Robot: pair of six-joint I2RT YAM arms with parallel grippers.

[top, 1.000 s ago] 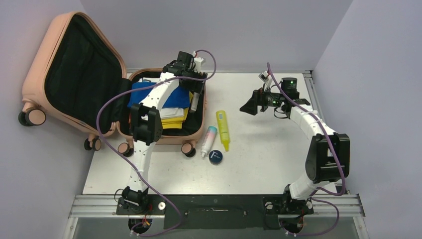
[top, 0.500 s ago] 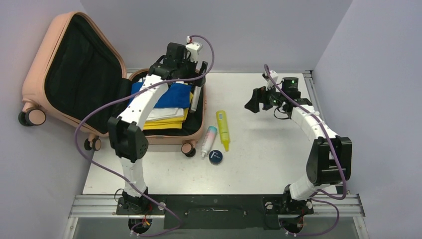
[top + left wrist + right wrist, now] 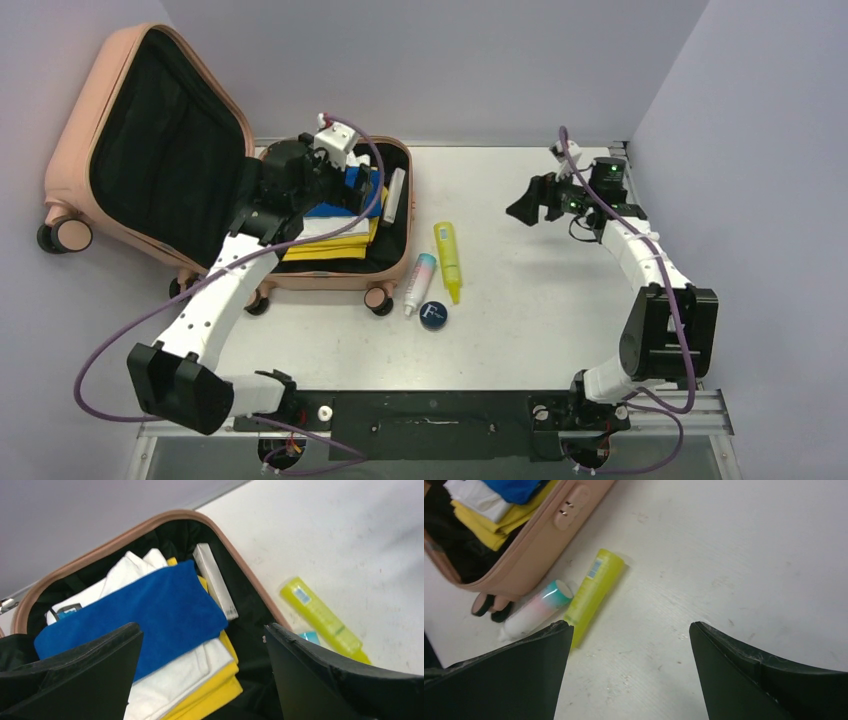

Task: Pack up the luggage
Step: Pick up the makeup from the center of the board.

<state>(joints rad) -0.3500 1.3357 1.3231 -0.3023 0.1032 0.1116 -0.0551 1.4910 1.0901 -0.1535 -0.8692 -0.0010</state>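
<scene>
The salmon-pink luggage [image 3: 320, 281] lies open at the table's far left, its black-lined lid [image 3: 160, 150] leaning back. Its base holds folded blue [image 3: 135, 610], white and yellow cloths [image 3: 220, 690] and a white box [image 3: 215, 580] along the right wall. My left gripper [image 3: 352, 188] hovers open and empty over the cloths, and it also shows in the left wrist view [image 3: 202, 680]. My right gripper [image 3: 530, 205] is open and empty above bare table at the far right, and it also shows in the right wrist view [image 3: 629, 670].
A yellow tube [image 3: 447, 260], a pink-and-teal bottle [image 3: 420, 282] and a round dark blue tin [image 3: 433, 315] lie on the table just right of the luggage. The tube [image 3: 594, 587] and bottle [image 3: 536, 610] show in the right wrist view. Walls close in at back and sides.
My left arm has swung up and to the left, carrying its gripper from the white box at the luggage's right wall to over the cloths. My right gripper has drifted slightly right.
</scene>
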